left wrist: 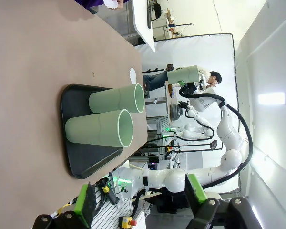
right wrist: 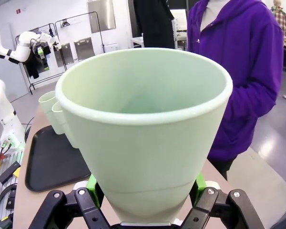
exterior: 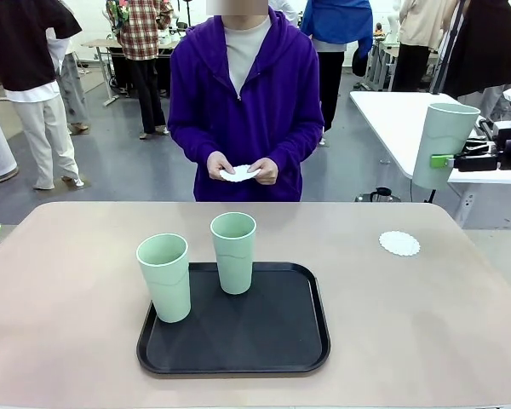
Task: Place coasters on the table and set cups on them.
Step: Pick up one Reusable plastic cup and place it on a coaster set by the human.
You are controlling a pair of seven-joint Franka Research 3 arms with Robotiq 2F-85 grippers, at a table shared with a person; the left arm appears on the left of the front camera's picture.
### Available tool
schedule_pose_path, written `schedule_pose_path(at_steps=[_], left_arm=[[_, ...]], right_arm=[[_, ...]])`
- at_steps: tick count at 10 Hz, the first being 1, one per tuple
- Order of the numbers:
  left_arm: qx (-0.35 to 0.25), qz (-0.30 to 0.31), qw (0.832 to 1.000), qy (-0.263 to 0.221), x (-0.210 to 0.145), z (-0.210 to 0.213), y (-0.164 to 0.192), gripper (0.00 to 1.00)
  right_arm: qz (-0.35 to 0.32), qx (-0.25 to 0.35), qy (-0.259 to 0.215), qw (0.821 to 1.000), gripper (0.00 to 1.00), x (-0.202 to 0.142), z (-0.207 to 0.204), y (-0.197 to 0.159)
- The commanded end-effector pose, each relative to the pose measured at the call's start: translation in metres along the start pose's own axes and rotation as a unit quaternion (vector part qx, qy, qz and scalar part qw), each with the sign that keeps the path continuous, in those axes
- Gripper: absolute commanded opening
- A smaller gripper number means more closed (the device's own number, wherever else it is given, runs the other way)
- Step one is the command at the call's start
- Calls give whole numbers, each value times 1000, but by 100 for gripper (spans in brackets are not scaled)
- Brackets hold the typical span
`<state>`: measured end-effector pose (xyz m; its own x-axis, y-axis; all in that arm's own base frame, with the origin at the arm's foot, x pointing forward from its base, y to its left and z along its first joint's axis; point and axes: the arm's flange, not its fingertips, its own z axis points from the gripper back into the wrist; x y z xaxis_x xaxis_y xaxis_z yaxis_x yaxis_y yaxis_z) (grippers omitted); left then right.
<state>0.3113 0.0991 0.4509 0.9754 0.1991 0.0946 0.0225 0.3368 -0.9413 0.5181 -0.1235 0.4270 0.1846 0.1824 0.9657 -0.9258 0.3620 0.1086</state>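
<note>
Two mint-green cups [exterior: 163,277] [exterior: 233,252] stand upright on a black tray [exterior: 272,341] on the beige table [exterior: 68,290]. My right gripper [exterior: 445,160] is shut on a third cup [exterior: 444,136], held upright in the air above the table's right part; its green pads [right wrist: 91,183] clamp the cup [right wrist: 148,129] low on its wall. One white lacy coaster [exterior: 399,244] lies on the table at the right. The person at the far side holds another coaster [exterior: 239,174] in both hands. My left gripper [left wrist: 140,200] is open and bare, off the table's left end.
A white table [exterior: 392,111] stands behind at the right, just beyond the held cup. The beige top is bare around the tray, to its left and along the front. Other people stand far back in the room.
</note>
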Motion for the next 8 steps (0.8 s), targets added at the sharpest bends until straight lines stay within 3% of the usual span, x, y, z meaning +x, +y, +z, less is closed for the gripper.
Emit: schedule_pose_path(at_steps=[1, 4, 8], left_arm=[[-9, -7, 1000, -2, 0, 2, 1, 100], [-9, -7, 1000, -2, 0, 2, 1, 100], [-9, -7, 1000, -2, 0, 2, 1, 100]], right_arm=[[0, 0, 0, 1000, 83, 0, 1, 0], [0, 0, 0, 1000, 83, 0, 0, 0], [56, 32, 15, 998, 83, -53, -24, -33]])
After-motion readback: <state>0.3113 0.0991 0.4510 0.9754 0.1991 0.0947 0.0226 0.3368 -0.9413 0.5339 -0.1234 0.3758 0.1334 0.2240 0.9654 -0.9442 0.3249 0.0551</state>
